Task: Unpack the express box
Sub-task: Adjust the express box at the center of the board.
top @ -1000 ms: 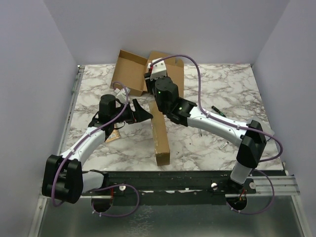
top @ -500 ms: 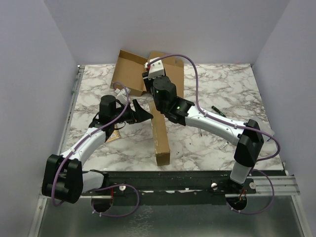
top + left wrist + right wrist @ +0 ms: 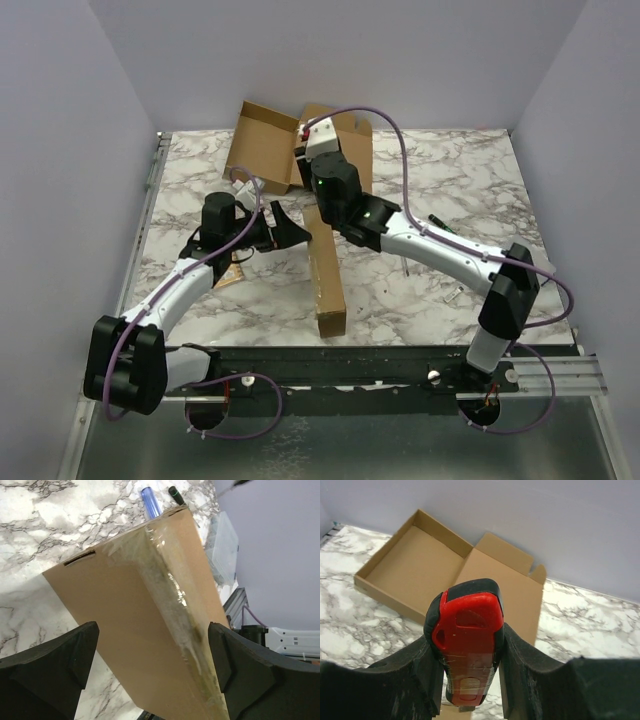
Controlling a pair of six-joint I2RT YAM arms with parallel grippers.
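The express box (image 3: 327, 290) is a long narrow carton sealed with clear tape, lying lengthwise mid-table. In the left wrist view the box (image 3: 130, 615) runs between the two fingers of my left gripper (image 3: 152, 630), which stands open and straddles it with a gap showing on the left side. That left gripper (image 3: 290, 232) sits by the box's far half. My right gripper (image 3: 468, 640) is shut on a red and black utility knife (image 3: 470, 615), blade end down over a bit of cardboard. In the top view the right gripper (image 3: 302, 165) hovers at the box's far end.
An opened flat carton (image 3: 265, 150) with its lid flap (image 3: 505, 585) folded back lies at the rear. A blue pen (image 3: 149, 500) and a black marker (image 3: 176, 492) lie beyond the long box. A marker (image 3: 440, 222) rests right of the right arm. A brown packet (image 3: 228, 275) lies under the left arm.
The left gripper's jaws have spread wider around the long box. The right arm's elbow has shifted slightly, still carrying the knife. The box has not moved.
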